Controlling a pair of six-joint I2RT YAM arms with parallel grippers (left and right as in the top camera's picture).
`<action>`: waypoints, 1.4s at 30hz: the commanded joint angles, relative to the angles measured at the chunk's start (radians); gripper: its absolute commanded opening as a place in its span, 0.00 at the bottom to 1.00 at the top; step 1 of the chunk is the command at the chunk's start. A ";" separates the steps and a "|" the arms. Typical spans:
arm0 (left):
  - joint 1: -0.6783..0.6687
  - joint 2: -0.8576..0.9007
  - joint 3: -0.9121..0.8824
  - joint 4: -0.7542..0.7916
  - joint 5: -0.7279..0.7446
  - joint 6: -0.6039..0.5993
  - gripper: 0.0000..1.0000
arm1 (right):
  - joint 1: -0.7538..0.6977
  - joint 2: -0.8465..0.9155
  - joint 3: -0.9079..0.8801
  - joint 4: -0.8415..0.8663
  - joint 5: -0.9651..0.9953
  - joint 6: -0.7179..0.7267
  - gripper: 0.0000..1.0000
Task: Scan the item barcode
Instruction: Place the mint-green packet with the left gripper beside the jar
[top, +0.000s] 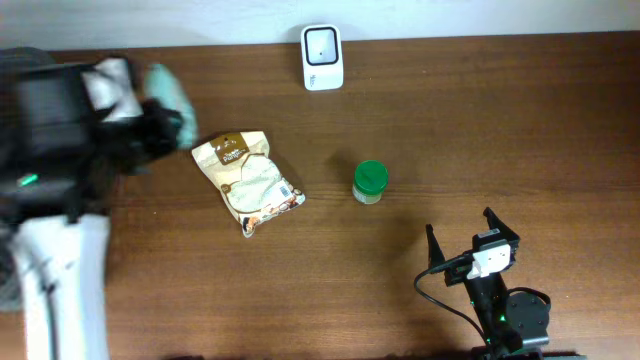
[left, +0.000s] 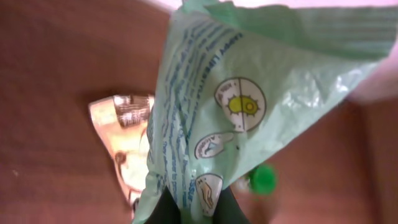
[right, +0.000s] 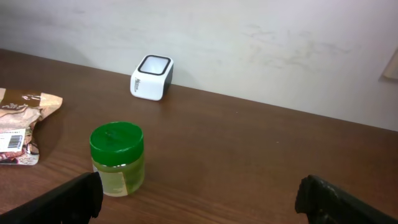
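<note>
Dark wood-grain table (top: 500, 120). Left hand (left: 194, 211) pinches the crinkly green plastic pouch (left: 249, 93) by one edge, above the table's left side. Right hand (top: 460, 228) spread, well apart, near the front edge.

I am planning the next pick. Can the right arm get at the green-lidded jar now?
Probably yes. The right arm has its jaws open, facing the green-lidded jar, with only bare table between; the snack bag lies off to one side.

My left arm (top: 50, 110) blurs overhead; the green packet (left: 261, 81) hides half the snack bag (left: 121, 112) (small print unreadable).
</note>
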 joint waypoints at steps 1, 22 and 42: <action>-0.245 0.115 -0.058 -0.008 -0.212 0.001 0.00 | 0.008 -0.006 -0.008 0.000 0.006 0.003 0.98; -0.592 0.545 -0.061 0.047 -0.225 -0.010 0.56 | 0.008 -0.006 -0.008 -0.001 0.006 0.003 0.98; 0.399 0.232 0.370 -0.106 -0.499 0.027 0.72 | 0.008 -0.006 -0.008 -0.001 0.006 0.003 0.98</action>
